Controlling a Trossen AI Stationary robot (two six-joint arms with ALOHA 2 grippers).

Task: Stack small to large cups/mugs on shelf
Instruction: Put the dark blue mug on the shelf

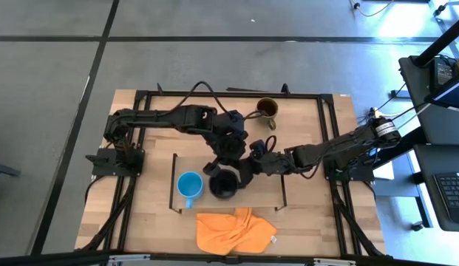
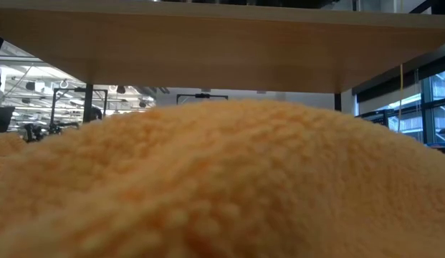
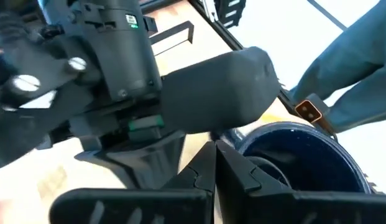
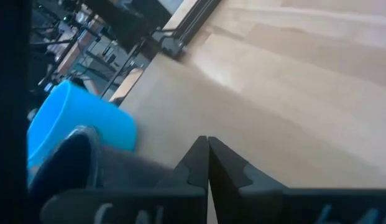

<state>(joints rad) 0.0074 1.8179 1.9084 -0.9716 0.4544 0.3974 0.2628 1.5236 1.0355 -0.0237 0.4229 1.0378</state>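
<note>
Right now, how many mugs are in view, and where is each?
3. The light-blue mug stands on the shelf at its left end; the black mug stands beside it on the shelf, under both arms; the olive-brown mug stands at the table's far edge. None seems hidden.

We see the light-blue mug (image 1: 189,185) upright on the wooden shelf (image 1: 266,191), the black mug (image 1: 224,185) just beside it, and the olive-brown mug (image 1: 267,109) well apart on the tabletop (image 1: 325,222).
</note>
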